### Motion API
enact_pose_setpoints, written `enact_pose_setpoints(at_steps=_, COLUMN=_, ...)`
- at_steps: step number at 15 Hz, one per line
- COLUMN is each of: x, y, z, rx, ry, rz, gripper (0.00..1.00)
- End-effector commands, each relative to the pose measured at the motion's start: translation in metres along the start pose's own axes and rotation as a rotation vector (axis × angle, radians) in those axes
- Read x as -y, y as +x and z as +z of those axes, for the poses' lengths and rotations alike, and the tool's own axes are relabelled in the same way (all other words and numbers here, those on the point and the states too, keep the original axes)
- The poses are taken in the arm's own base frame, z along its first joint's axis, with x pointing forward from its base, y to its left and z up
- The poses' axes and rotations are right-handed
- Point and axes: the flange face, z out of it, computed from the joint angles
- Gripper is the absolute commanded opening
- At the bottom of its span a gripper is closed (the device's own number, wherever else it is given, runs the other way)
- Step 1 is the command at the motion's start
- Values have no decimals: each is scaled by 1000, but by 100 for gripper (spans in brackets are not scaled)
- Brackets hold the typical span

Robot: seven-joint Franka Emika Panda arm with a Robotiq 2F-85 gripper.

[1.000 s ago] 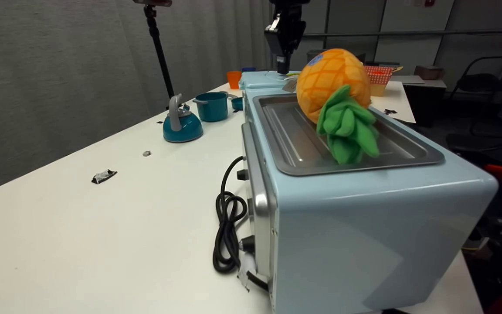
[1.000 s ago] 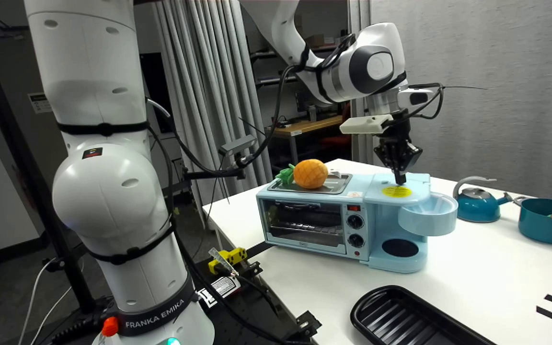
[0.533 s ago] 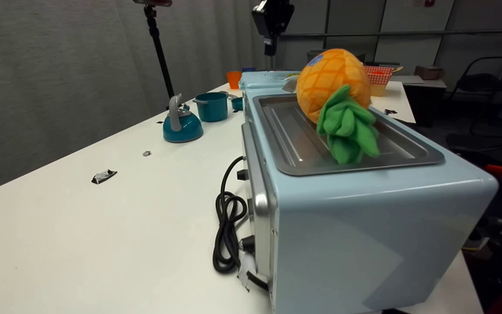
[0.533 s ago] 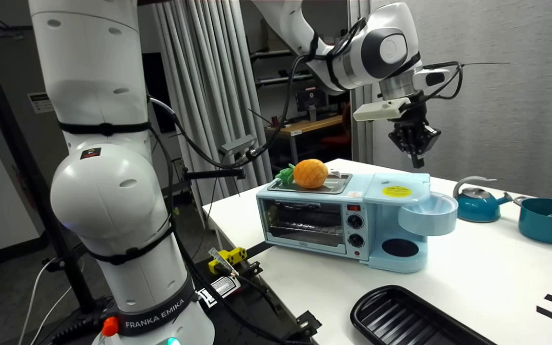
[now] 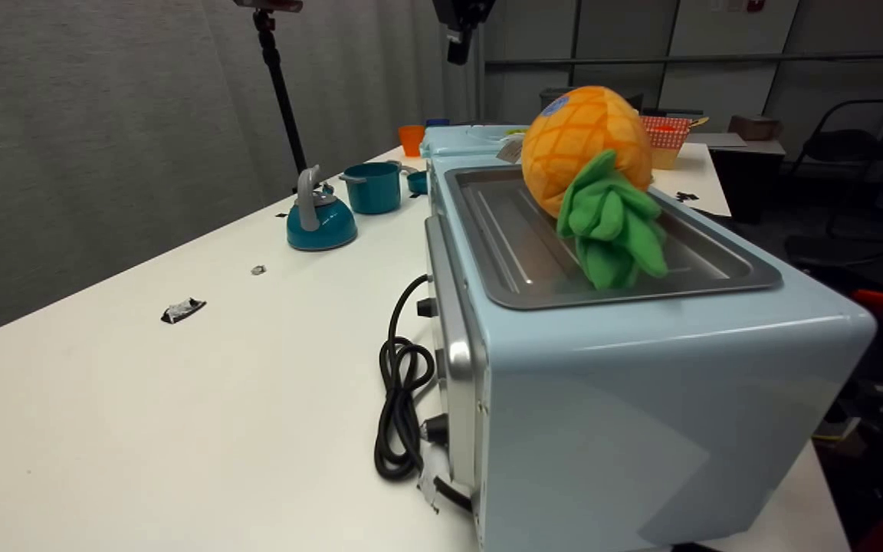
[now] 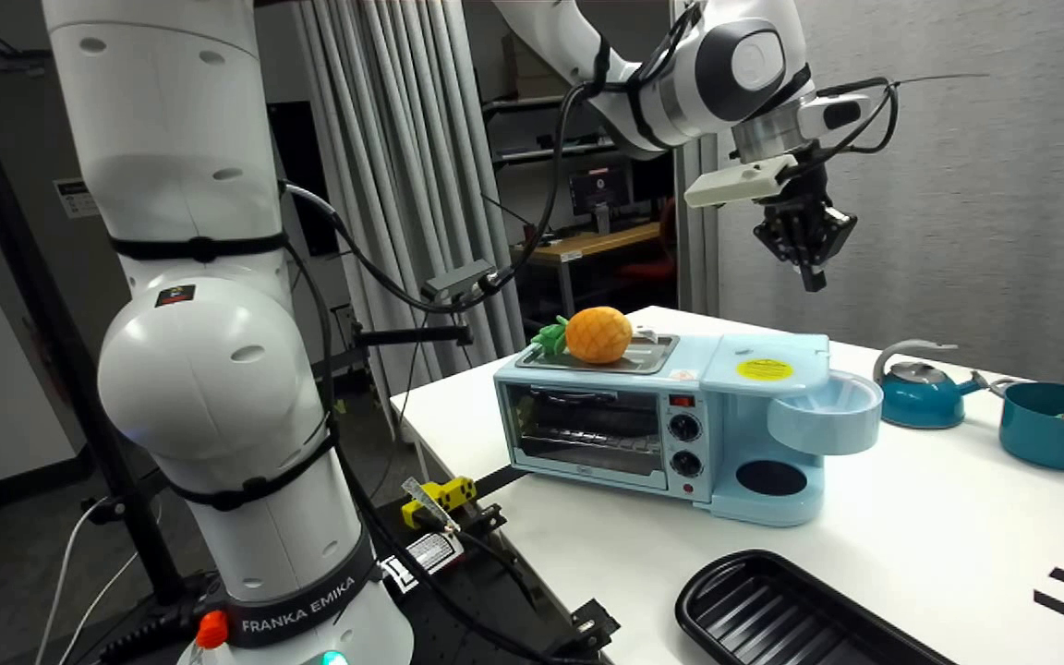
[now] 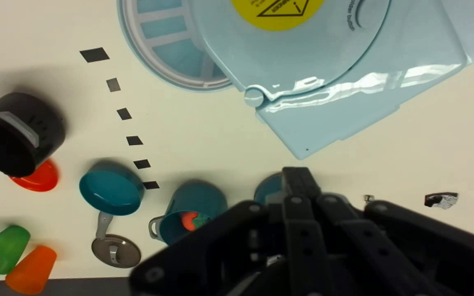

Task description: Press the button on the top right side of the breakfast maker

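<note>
Empty, pinched-together jaws are being held apart from the breakfast maker (image 6: 703,416).
For the button (image 7: 371,14) (if unpressed), a centred, straight-down push is arguably being called for.

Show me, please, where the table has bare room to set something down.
Two patches look bare: between the black tray, breakfast maker and black marks; and between the coiled cord and the black-and-silver scrap. The wrist view shows crowding around the orange cup, teal pan and lid.
</note>
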Motion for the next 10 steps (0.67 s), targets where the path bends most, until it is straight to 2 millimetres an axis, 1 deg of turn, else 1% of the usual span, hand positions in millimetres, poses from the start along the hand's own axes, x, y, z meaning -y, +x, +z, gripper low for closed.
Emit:
enact_pose_setpoints(at_steps=1, x=4, y=-1, z=-24, rx=-6, ry=12, rz=-29, gripper=26)
enact_pose_setpoints(at_steps=2, x=8, y=-2, z=-29, rx=-11, ry=17, rz=-42, gripper=27)
enact_pose_setpoints(at_steps=7, x=24, y=-7, z=-50, rx=-23, ry=38, rz=-103, gripper=63)
enact_pose_setpoints(at_steps=10, x=24, y=-8, z=-61, rx=-18, ry=42, rz=-134, gripper=87)
